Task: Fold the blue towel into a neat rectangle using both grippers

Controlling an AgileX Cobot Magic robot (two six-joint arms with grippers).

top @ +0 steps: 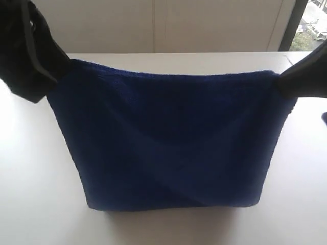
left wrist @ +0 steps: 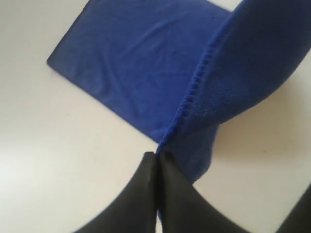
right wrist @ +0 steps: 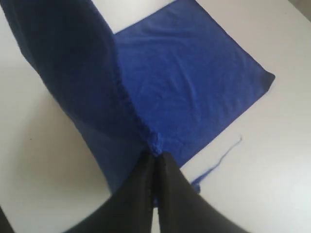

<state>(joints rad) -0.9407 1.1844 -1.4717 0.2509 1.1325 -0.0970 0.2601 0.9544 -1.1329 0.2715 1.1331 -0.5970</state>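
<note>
The blue towel [top: 168, 138] hangs stretched between both grippers, its top edge taut and its lower part resting on the white table [top: 41, 204]. My left gripper [top: 64, 66] is shut on the towel's upper left corner; my right gripper [top: 280, 81] is shut on the upper right corner. In the left wrist view the black fingers [left wrist: 158, 155] pinch the stitched edge of the towel [left wrist: 141, 63], its lower part lying flat on the table. The right wrist view shows the same pinch [right wrist: 155, 156] on the towel [right wrist: 184, 82], with a loose thread [right wrist: 226, 155] trailing on the table.
A pale wall [top: 163, 25] stands behind the table's far edge. A dark window frame [top: 294, 23] is at the back right. Bare white tabletop surrounds the towel on both sides and in front.
</note>
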